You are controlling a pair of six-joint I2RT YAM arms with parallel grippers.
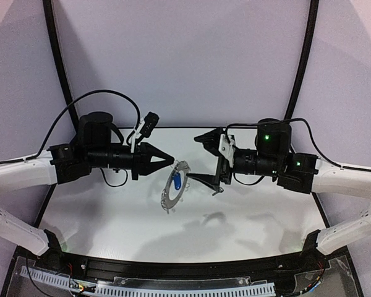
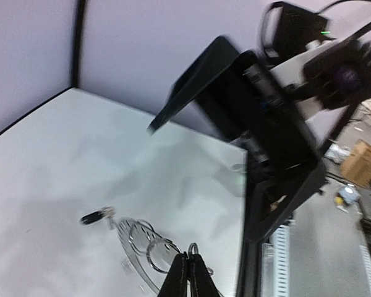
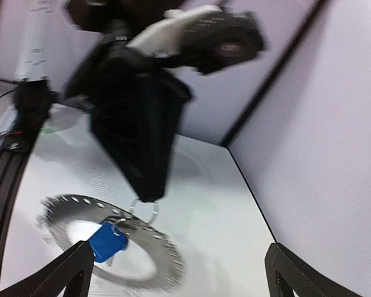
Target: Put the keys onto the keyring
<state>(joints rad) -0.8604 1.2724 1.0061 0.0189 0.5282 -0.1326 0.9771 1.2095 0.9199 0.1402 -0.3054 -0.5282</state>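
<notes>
My left gripper is shut on a thin wire loop of the grey keyring, which hangs tilted from it over the white table. In the left wrist view the shut fingertips pinch that loop above the disc. The blue-headed key lies against the disc by its hole, also in the right wrist view. The black-headed key lies apart on the table beneath my right gripper. My right gripper is open and empty, just right of the keyring, its jaws wide apart.
The white table is walled by pale panels with black corner posts. A cable track runs along the near edge. The two arms face each other closely over the table's middle.
</notes>
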